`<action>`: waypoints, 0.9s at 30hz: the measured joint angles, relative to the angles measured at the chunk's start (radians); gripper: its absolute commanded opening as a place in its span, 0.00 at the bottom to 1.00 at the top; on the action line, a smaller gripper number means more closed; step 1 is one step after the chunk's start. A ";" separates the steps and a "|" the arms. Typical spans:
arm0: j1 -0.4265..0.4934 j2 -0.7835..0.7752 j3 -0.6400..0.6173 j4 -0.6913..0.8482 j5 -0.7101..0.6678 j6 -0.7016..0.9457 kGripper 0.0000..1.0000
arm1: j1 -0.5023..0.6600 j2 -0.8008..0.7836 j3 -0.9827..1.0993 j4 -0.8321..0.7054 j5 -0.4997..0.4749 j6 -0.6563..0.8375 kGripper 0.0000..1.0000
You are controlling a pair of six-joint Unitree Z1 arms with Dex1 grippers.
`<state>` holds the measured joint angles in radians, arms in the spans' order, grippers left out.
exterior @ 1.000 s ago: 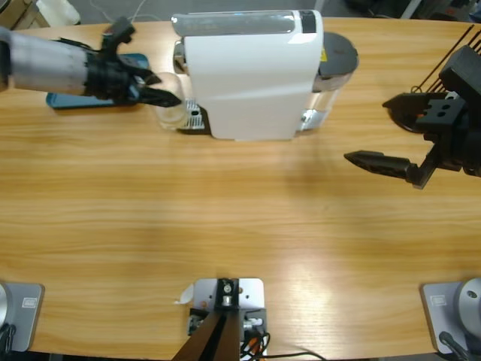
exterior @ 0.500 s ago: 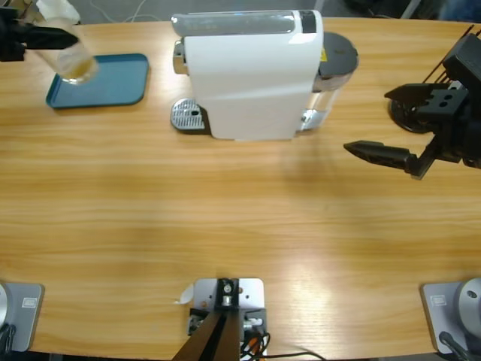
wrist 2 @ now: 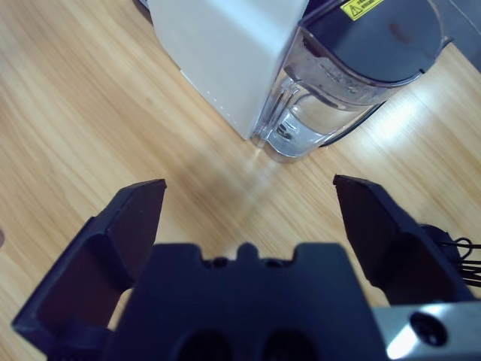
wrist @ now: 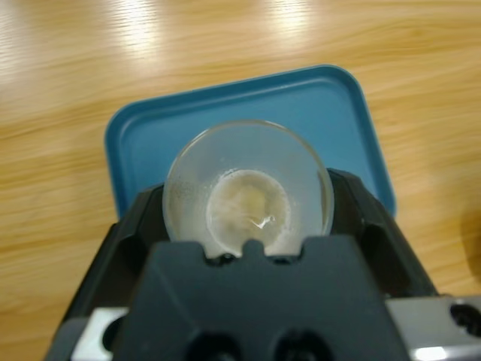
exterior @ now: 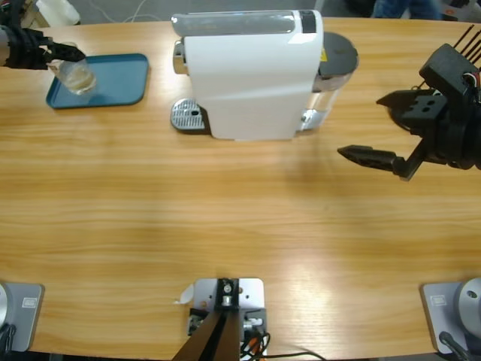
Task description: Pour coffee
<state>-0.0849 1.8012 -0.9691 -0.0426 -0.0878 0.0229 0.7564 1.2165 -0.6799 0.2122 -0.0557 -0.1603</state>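
A clear tumbler glass (exterior: 77, 75) is over the left part of a blue tray (exterior: 113, 86) at the table's far left, and my left gripper (exterior: 66, 56) is shut on it. Seen from above in the left wrist view, the glass (wrist: 188, 173) holds a shallow pale yellowish layer of coffee (wrist: 248, 201) at its bottom, with my left gripper (wrist: 248, 214) clamped on both sides and the tray (wrist: 225, 113) beneath. I cannot tell whether the glass touches the tray. My right gripper (exterior: 379, 129) hangs open and empty at the right, also seen in its own view (wrist 2: 252, 218).
A big white coffee machine (exterior: 252, 75) stands at the back middle, with a metal drip grate (exterior: 186, 114) on its left and a clear water tank (wrist 2: 353, 83) on its right. A black wire rack stands at the far right.
My left gripper carried the glass from the machine's drip grate leftward to the blue tray. The right gripper shifted a little to the left.
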 measured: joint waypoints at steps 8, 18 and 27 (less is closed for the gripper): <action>-0.001 0.086 -0.027 -0.044 0.000 -0.006 0.00 | 0.000 0.042 0.000 -0.004 0.000 0.000 1.00; -0.012 0.112 -0.042 -0.063 0.000 -0.027 0.99 | 0.000 0.053 0.000 -0.004 0.000 0.000 1.00; -0.019 0.030 -0.029 -0.063 0.028 -0.031 0.99 | 0.000 0.053 0.000 -0.004 0.000 0.000 1.00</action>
<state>-0.1035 1.8312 -0.9982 -0.1055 -0.0601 -0.0082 0.7564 1.2690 -0.6799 0.2080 -0.0557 -0.1603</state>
